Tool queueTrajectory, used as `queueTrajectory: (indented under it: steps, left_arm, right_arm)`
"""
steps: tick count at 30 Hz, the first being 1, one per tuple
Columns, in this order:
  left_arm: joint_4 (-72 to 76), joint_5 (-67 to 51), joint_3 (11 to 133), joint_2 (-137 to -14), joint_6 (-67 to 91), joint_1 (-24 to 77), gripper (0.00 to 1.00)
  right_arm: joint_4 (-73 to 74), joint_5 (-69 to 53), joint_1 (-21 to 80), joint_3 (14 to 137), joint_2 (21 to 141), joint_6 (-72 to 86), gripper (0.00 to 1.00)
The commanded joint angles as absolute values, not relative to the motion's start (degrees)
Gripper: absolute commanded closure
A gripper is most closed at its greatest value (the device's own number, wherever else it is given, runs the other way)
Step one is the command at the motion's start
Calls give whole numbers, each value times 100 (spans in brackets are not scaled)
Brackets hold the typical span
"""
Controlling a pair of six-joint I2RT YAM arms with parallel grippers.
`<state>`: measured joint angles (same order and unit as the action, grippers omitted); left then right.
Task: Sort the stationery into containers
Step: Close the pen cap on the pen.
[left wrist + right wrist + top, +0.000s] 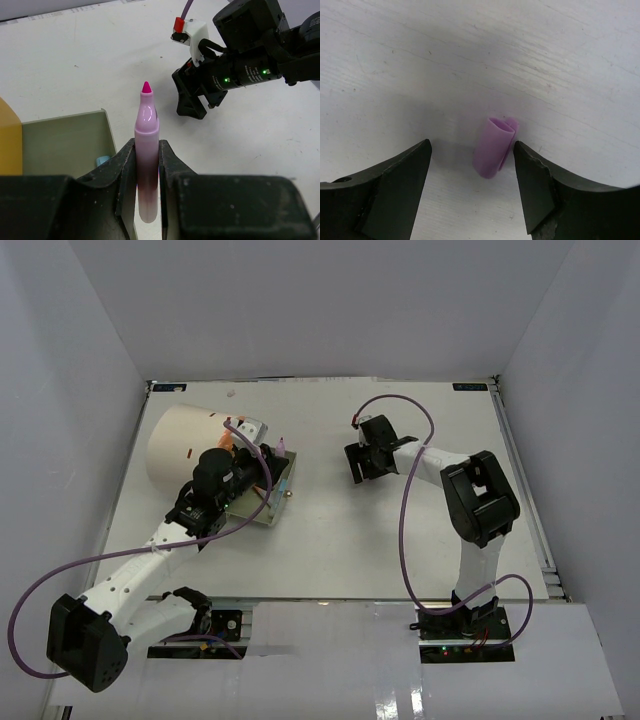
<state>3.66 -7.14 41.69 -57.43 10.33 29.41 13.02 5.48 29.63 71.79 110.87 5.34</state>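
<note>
Starting at the left, the cylinder lies on its side at the table's far left, its orange face mostly hidden behind the left arm. One drawer stands pulled out toward the middle of the table. A small pale blue piece shows at the drawer's inner edge, so at least one item seems to be filed already. What the other sections hold cannot be seen.

Just right of the drawer's wall, the left gripper is clamped on a pink pen. It grips the barrel, and the bare magenta tip points away from the wrist. The pen hangs beside the drawer rather than over its floor, so it is held but not yet put away.

Across bare table to the right, the right gripper is lowered over a small purple cap that lies on the surface. Its fingers are spread apart with the cap between them, nearer the right one, and neither touches it. That pick is not yet made.

My reading is that the job is partly done: one piece is stored, the pen needs dropping in, and the cap needs grasping and carrying over. Whether the cap belongs on the pen I cannot tell.
</note>
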Motion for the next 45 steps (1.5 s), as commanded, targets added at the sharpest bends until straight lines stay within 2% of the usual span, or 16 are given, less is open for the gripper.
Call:
queueTrajectory:
  steps: [1, 7, 15, 30, 45]
  left_arm:
    - [510, -800, 4157, -5642, 1020, 2918, 100]
    - [527, -870, 4148, -5686, 1055, 2918, 100]
    - [536, -914, 4148, -5730, 1063, 2918, 100]
    - [571, -1037, 4131, -5774, 1072, 2918, 100]
    - [554, -1011, 4131, -5792, 1063, 2927, 100]
  right_arm:
    - [1072, 62, 2979, 7304, 11294, 80, 28]
    - [774, -229, 3190, 6882, 11092, -281, 29]
    - [598, -211, 3313, 6566, 11013, -298, 37]
    - [923, -694, 3718, 6241, 10583, -1424, 35]
    - [879, 457, 3542, 6011, 10459, -1108, 32]
